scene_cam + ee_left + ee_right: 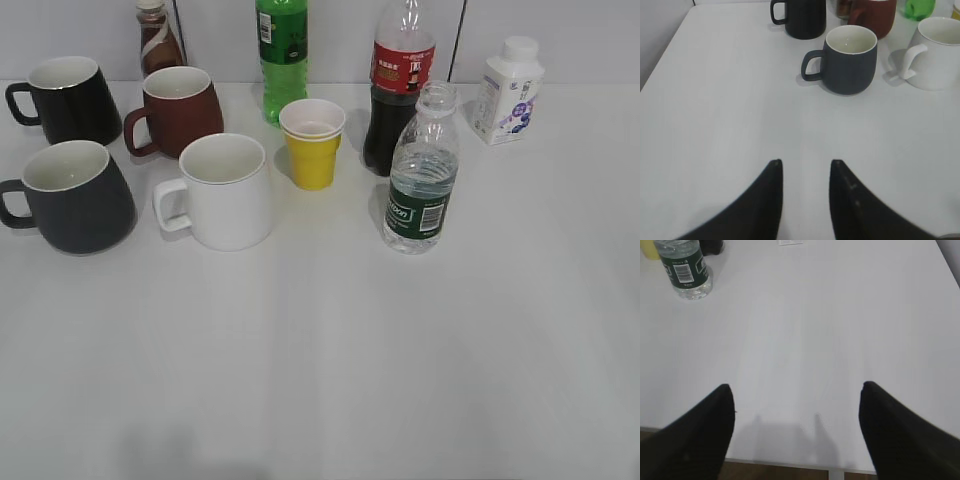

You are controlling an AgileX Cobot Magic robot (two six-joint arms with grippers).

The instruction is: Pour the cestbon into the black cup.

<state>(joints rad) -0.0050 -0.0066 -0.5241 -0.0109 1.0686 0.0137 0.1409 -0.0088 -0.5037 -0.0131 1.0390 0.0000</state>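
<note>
nothing started yet: cestbon (421,172) stands uncapped on the desk (330,350) right of centre, black cup (73,196) well apart at far left, right gripper (796,405) jaws wide and empty, left gripper (805,172) jaws narrow, holding nothing.

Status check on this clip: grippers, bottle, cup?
Left gripper and right gripper open, empty. Cestbon upright, uncapped, untouched. Black cup upright. White mug and yellow cup stand between them.
</note>
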